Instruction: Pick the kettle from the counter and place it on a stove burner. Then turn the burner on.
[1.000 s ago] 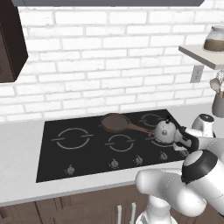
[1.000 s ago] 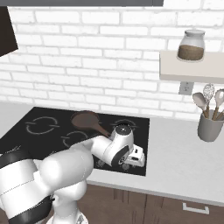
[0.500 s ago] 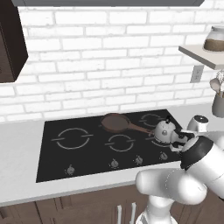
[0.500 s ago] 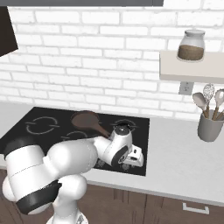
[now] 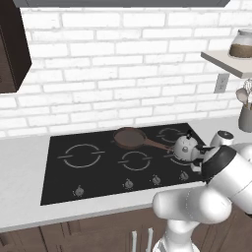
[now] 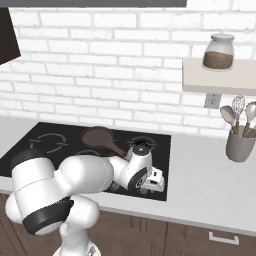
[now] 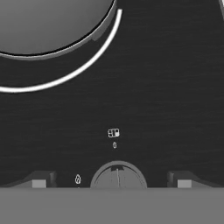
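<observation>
Kettle (image 5: 184, 147) sits on the stove burner (image 7: 83, 65), placing done; gripper (image 7: 111, 181), fingers wide and empty, straddles the knob (image 7: 118, 176), turn-on pending.

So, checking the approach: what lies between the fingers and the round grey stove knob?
Nothing: in the hand view, the fingers straddle the knob over bare black glass.

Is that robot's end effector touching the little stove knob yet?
Apart. In the hand view the knob sits between the two open fingertips, with bare black glass showing on both sides of it.
</observation>
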